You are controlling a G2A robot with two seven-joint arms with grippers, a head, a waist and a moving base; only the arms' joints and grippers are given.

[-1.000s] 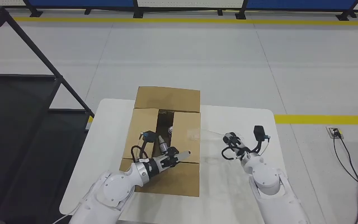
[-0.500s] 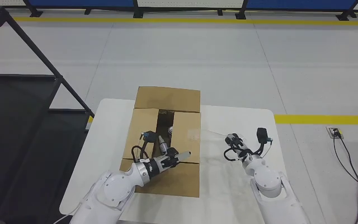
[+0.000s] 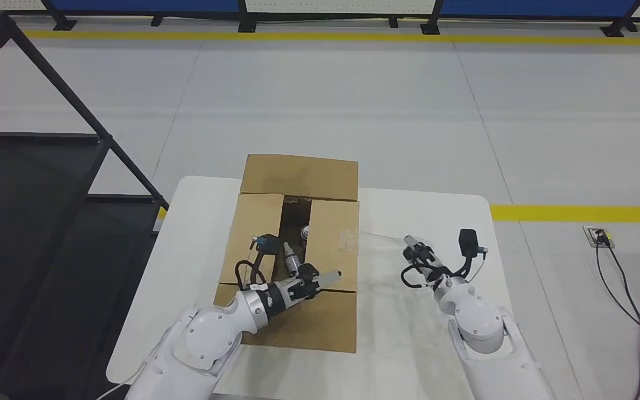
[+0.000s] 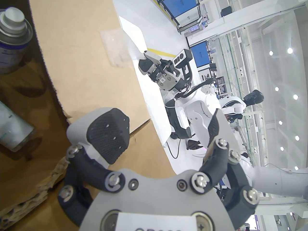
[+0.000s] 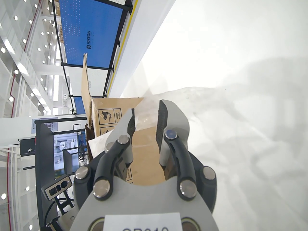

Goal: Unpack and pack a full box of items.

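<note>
- Cardboard box (image 3: 300, 176) in the middle of the white surface (image 3: 200, 262), top flaps open, the far flap folded back away from the robot.
- Down in the dark gap between the two side flaps: a spray can (image 4: 13, 28) with a grey cap and, near it, a white bottle (image 4: 12, 128); nothing else in there clear enough to name.
- Left claw (image 4: 163, 133) spread wide, nothing between its black textured pads (image 4: 108, 134), hovering over the box's right-hand flap close to the opening.
- Strip of clear tape stuck to that same flap, towards its outer edge, one thin end trailing off towards the surface.
- Right claw (image 5: 146, 112) low over the surface just to the right of the box, pointed at the box's side wall, well apart from the left claw.
- Only a narrow gap between the right claw's pads, cardboard visible through it.
- A scrap of clear film in sight just past those tips; touching them or not, impossible to tell.
</note>
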